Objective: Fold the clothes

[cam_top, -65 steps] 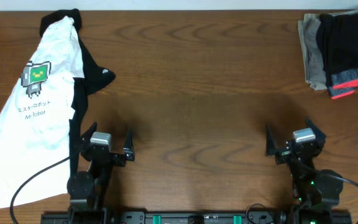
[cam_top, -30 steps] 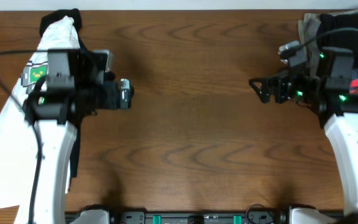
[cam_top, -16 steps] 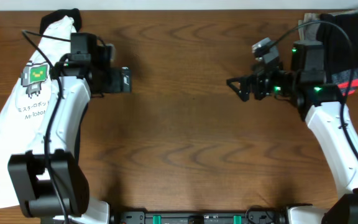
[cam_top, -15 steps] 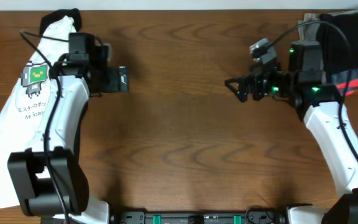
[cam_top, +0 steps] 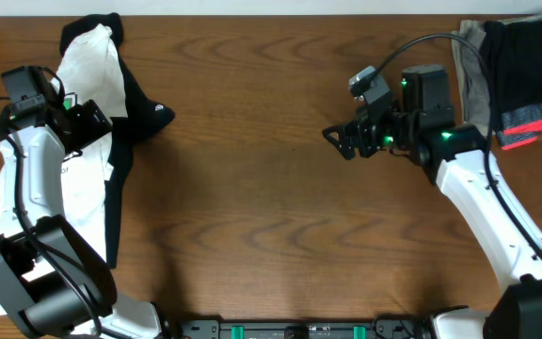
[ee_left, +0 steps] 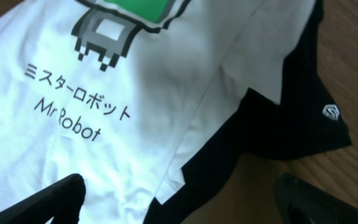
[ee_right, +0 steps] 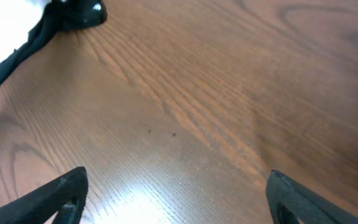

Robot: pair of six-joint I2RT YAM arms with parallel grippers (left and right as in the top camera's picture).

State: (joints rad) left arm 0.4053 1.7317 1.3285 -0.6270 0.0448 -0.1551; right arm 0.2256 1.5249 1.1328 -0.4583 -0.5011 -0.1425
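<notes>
The white T-shirt lies crumpled along the table's left side, its green-and-grey robot print partly hidden under my left arm. In the left wrist view the shirt fills the left and middle of the frame, showing the print and the grey "Mr Robot" lettering. My left gripper hovers over the shirt's right edge, open and empty. My right gripper is open and empty above bare wood right of the table's centre.
A black garment lies under and beside the shirt's right edge, also in the left wrist view and at the right wrist view's top left. Folded grey, black and red-trimmed garments are stacked at the back right corner.
My left arm has swung left and now sits over the shirt. My right arm has moved left, toward the table's middle. Both grippers stay open; the shirt has not moved.
</notes>
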